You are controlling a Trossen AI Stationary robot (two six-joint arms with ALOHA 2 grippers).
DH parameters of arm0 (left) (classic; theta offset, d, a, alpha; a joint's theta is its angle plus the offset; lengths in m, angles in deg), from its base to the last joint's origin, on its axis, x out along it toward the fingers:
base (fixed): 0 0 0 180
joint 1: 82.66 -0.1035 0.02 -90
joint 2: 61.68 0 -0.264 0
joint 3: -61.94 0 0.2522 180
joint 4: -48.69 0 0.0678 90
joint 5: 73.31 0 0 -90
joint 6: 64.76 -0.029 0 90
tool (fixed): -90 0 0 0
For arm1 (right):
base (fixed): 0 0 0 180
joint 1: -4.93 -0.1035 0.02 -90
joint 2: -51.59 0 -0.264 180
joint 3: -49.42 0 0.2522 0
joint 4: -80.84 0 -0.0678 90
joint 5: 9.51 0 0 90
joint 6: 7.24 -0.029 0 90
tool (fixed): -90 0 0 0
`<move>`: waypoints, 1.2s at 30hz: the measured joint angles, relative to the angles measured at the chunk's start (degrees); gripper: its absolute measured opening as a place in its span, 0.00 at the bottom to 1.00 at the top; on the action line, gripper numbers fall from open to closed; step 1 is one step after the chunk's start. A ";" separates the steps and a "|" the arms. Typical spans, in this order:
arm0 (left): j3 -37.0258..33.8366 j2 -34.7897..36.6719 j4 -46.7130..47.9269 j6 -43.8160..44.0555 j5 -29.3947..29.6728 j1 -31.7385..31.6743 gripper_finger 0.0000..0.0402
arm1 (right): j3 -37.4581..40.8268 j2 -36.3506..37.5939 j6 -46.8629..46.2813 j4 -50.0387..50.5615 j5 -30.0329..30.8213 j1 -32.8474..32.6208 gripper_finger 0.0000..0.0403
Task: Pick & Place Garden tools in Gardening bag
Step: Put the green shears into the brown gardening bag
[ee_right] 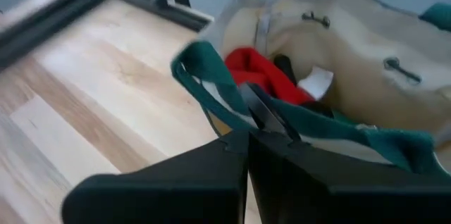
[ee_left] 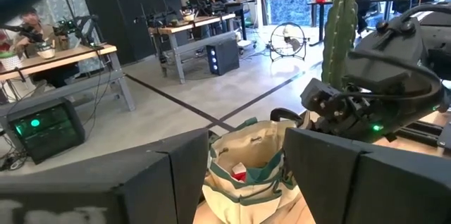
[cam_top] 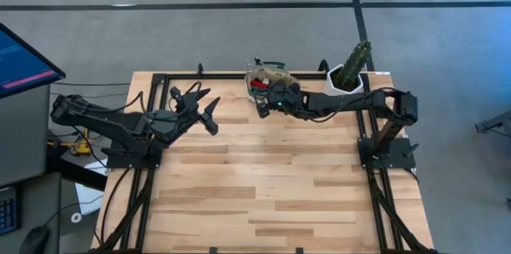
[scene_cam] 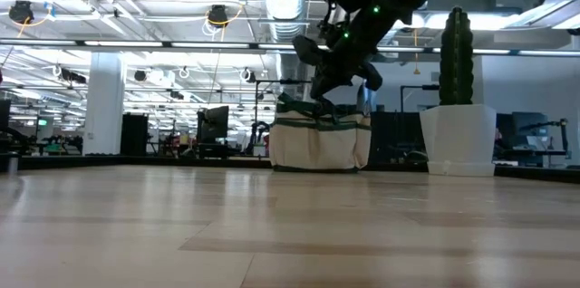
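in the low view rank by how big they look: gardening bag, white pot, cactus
1. gardening bag
2. white pot
3. cactus, though pot and cactus look close, so that order is unsure.

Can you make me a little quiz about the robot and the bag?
1. True or false: the right gripper is shut.
2. What stands beside the bag? A) a cactus pot B) a bucket C) a lamp
3. What colour is the thing you can see inside the bag?

Key:
1. True; its fingers are together, right over the bag's edge.
2. A, the cactus pot.
3. Red, a red tool.
The left gripper waits open, off to the left.
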 joint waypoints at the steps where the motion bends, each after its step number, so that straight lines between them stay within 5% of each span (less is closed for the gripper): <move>1: 0.00 0.00 0.15 0.00 0.00 0.00 0.44 | 0.00 0.00 0.03 0.91 -0.01 0.04 0.00; 8: 0.00 0.00 0.89 0.01 0.89 0.00 0.44 | 0.07 0.39 2.98 5.75 -1.89 -0.02 0.00; 13: 0.00 0.00 1.07 0.01 0.98 0.00 0.44 | -0.02 4.90 9.27 7.04 -8.44 0.62 0.00; 19: 0.00 0.00 1.22 0.15 1.14 0.00 0.44 | -0.04 11.32 23.94 10.71 -23.35 3.53 0.00; 26: 0.00 0.00 1.21 0.48 1.11 0.00 0.44 | 0.00 12.77 37.17 15.32 -29.25 6.97 0.01; 30: 0.00 0.00 1.21 0.61 1.10 0.00 0.44 | -0.02 10.35 37.72 14.72 -34.43 8.04 0.10; 36: 0.00 0.00 1.19 0.63 1.09 0.00 0.44 | -1.06 7.67 39.68 14.43 -31.93 7.84 0.31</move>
